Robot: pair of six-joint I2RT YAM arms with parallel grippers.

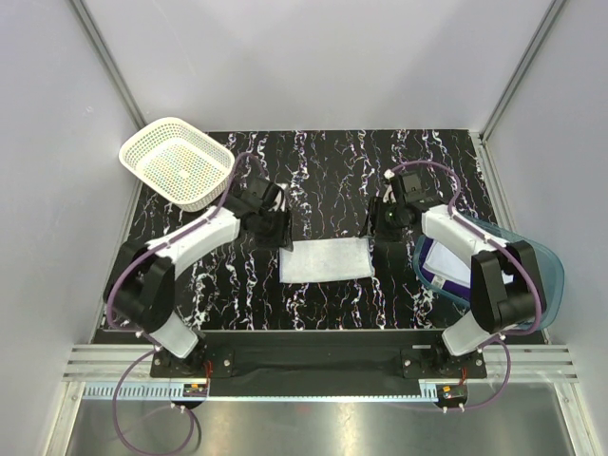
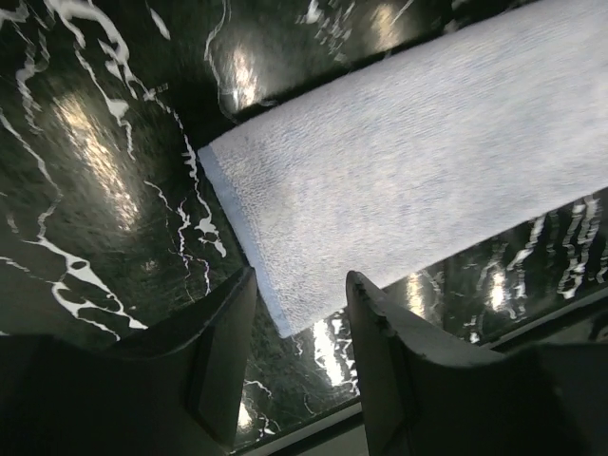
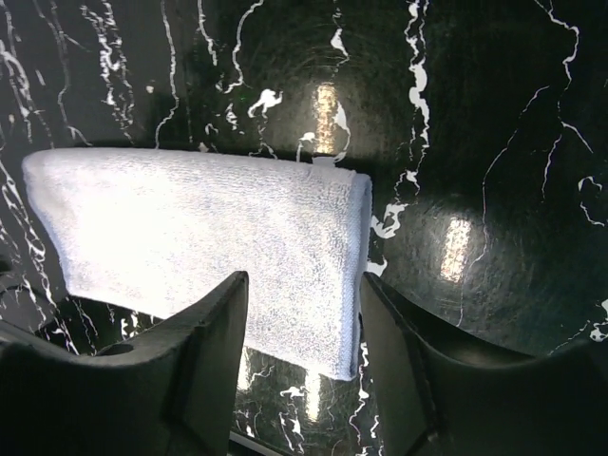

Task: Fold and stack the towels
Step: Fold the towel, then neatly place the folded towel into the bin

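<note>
White towel (image 1: 326, 259) lies flat on the table (image 1: 332, 176), near the tub (image 1: 554, 271) on its left, folded to a long rectangle. The doubled fold edge runs along a long side.

Left gripper (image 2: 299, 283) sits over the towel end away from the tub, jaws moderately apart and empty. Right gripper (image 3: 304, 285) sits over the tub-side end, jaws likewise apart and empty.

Assessment: soft, light, limp terry that will sag and unfold if lifted by one layer. Pinch both layers at the end corners, one gripper per end. Tub contents pale, unclear.
</note>
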